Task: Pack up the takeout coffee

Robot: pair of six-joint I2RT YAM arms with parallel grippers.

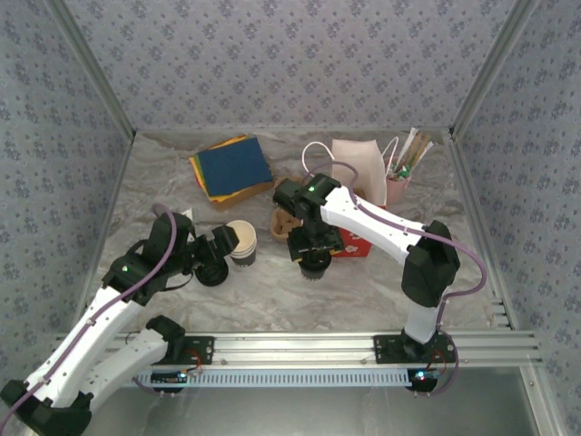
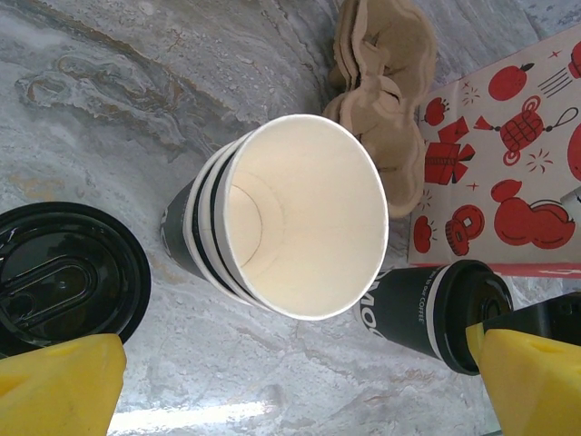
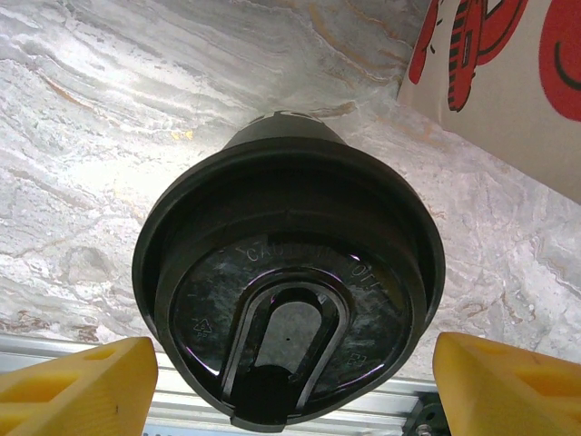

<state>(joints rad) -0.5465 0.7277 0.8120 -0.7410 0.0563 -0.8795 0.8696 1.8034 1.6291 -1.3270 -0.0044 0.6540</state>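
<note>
Marbled grey surface [image 3: 109,136] carried the takeout coffee [image 3: 289,282], standing just beside the red-printed bag [image 3: 508,82] with its glossy, round black lid directly under my right fingers [image 3: 73,386]. These sat wide, one on each side of the rim, and I could not tell whether they touched it. I judged that a pinch on that slick, springy plastic might slip or pop the lid off the thin paper wall, while my left fingers [image 2: 54,386] hung wide and empty before the stack of lidless cups [image 2: 300,227], a loose ridged lid [image 2: 64,272] and the moulded pulp carrier [image 2: 381,91].
</note>
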